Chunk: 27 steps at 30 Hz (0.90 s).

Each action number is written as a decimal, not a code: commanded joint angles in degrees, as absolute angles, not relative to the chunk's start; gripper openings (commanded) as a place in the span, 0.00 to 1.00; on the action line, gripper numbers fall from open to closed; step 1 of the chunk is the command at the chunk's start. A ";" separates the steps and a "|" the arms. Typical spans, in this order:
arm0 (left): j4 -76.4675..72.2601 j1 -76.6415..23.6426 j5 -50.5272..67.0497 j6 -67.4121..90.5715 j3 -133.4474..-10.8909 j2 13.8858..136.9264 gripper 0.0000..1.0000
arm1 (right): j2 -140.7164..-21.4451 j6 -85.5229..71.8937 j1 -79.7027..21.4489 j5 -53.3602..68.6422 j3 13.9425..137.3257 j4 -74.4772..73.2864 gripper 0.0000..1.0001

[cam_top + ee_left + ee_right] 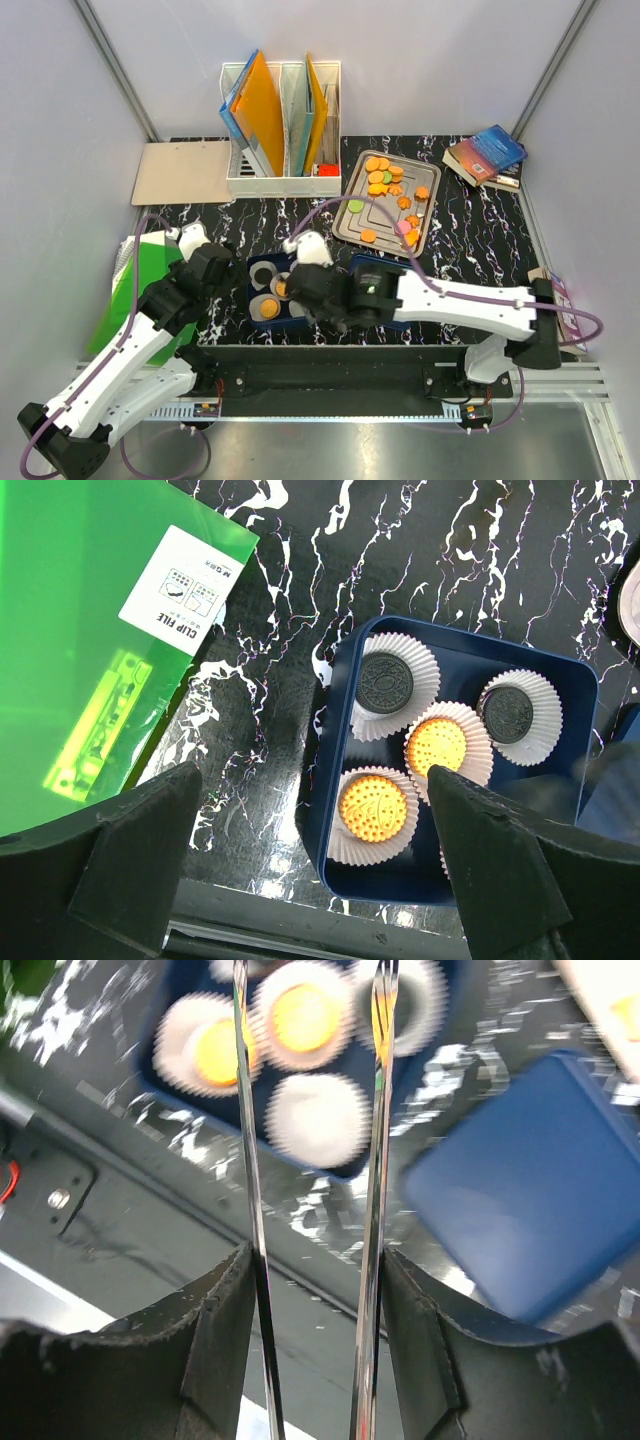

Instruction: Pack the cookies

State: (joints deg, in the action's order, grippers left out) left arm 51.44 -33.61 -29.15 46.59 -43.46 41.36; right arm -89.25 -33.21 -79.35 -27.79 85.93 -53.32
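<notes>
**Orange cookies lie on the tray, nearer the right arm**

Steel tongs [245, 1160] seem pinched between the right fingers [315, 1265]. Their blades are parted with nothing between them. They hang over the navy box [325, 770] at the near edge of the surface [480, 250]. The cookies [385, 180] not yet packed lie loose on the metal tray [385, 222], at about 1 o'clock from those fingers in the overhead view. Most are orange, with two green and one pink. As round discs they have no long axis, while the tray runs roughly 12 to 6. The right arm is clearly the nearer. The left fingers [312, 775] are spread wide and empty, hovering at the box's 9 o'clock side.

Inside the box sit white paper cups [400, 650]. Two hold black cookies and two hold orange ones. One empty cup [320, 1115] shows between the blades. A flat blue square [520, 1180], probably the lid, lies just beside the box at 3 o'clock.
</notes>
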 commanded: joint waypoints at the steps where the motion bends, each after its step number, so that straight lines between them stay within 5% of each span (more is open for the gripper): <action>1: 50.80 -33.49 -30.32 46.93 -43.42 41.31 0.99 | -80.87 -34.46 -70.43 -35.86 84.30 -59.68 0.56; 7: 50.19 -33.49 -29.62 46.58 -43.24 41.05 0.99 | -74.71 -27.17 -47.57 -30.26 76.56 -53.27 0.54; 13: 49.31 -33.40 -28.83 45.88 -42.98 40.96 0.99 | -82.17 -21.27 -34.30 -25.33 78.74 -48.61 0.54; 27: 48.08 -33.40 -27.07 45.18 -42.10 39.28 0.99 | -92.29 -21.35 -26.98 -18.37 79.46 -45.35 0.52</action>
State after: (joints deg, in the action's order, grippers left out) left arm 50.87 -33.61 -28.23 46.30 -42.59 39.44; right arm -94.15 -21.17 -27.27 -21.28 80.31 -47.90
